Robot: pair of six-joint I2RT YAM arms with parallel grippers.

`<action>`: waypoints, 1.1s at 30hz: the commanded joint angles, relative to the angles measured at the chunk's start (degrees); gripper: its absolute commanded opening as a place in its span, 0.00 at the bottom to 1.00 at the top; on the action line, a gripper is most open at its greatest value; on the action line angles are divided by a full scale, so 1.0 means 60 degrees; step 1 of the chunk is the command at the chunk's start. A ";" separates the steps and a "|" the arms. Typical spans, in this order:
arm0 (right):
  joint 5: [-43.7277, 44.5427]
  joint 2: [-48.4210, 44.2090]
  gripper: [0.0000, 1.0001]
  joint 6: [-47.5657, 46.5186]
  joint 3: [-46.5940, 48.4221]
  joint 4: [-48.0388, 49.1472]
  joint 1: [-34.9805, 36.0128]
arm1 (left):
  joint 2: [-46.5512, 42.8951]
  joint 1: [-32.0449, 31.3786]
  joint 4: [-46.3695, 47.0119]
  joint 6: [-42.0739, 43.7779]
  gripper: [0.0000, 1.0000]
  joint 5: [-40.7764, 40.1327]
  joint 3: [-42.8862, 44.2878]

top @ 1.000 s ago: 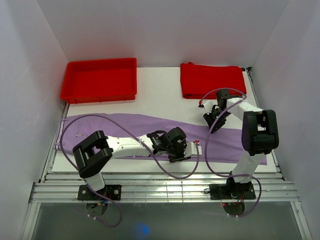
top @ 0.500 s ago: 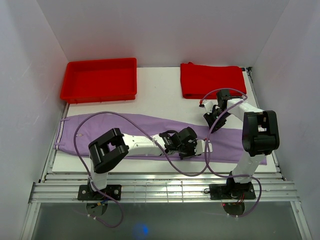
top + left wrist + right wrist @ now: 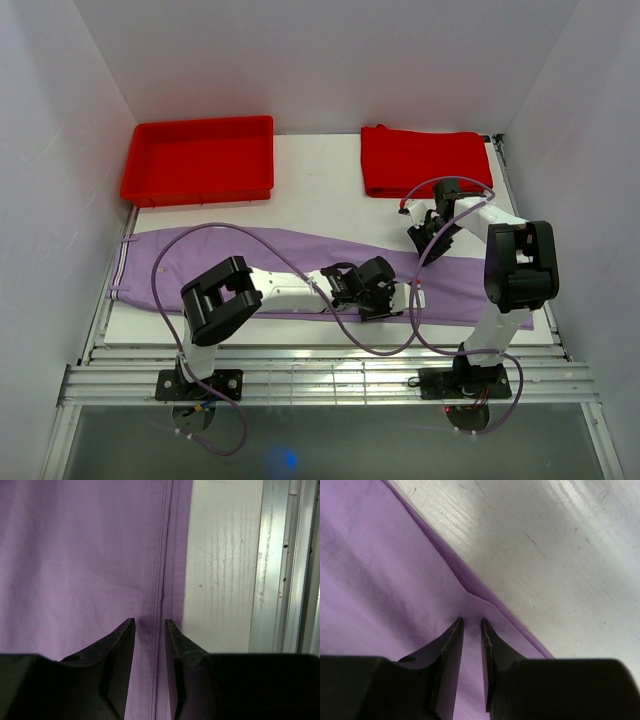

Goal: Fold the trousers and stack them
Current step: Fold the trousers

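The lilac trousers lie flat and stretched across the table from left to right. My left gripper is low over their near edge, right of the middle. In the left wrist view the left gripper is open a narrow way, its tips astride the stitched seam of the trousers, which lie flat with no pucker. My right gripper is at the far edge of the trousers. In the right wrist view the right gripper is shut on a small puckered fold of the trousers, just inside their hem.
A red tray stands at the back left. A folded red cloth lies at the back right. Bare white table shows beyond the hem. A metal rail runs along the table's near edge, close to the left gripper.
My left arm has slid to the right along the near edge of the trousers, elbow and cable following. The right gripper has stayed put on the far hem.
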 commanded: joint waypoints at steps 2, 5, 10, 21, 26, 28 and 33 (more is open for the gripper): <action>0.0456 0.1045 0.27 -0.0157 -0.0702 0.0370 0.0033 | 0.0262 -0.0076 0.0210 0.0095 0.40 -0.0226 0.0135; 0.0456 0.1060 0.27 -0.0172 -0.0731 0.0399 0.0033 | 0.0379 -0.0076 0.0211 0.0183 0.39 -0.0431 0.0179; 0.0442 0.1089 0.25 -0.0157 -0.0731 0.0414 0.0033 | 0.0585 -0.0076 0.0035 0.0315 0.35 -0.0447 0.0325; 0.0793 0.1177 0.22 -0.0069 -0.0731 0.0531 0.0033 | -0.0264 -0.0119 -0.0463 -0.0066 0.05 0.0549 0.0223; 0.0808 0.1192 0.22 -0.0040 -0.0761 0.0560 0.0033 | -0.0367 -0.0149 -0.0580 -0.0066 0.20 0.0667 0.0135; 0.0808 0.1177 0.22 -0.0055 -0.0775 0.0546 0.0033 | -0.0352 -0.0149 -0.0580 -0.0051 0.18 0.0652 0.0135; 0.0808 0.1163 0.21 -0.0069 -0.0746 0.0517 0.0033 | -0.0250 -0.0149 -0.0536 -0.0022 0.06 0.0593 0.0150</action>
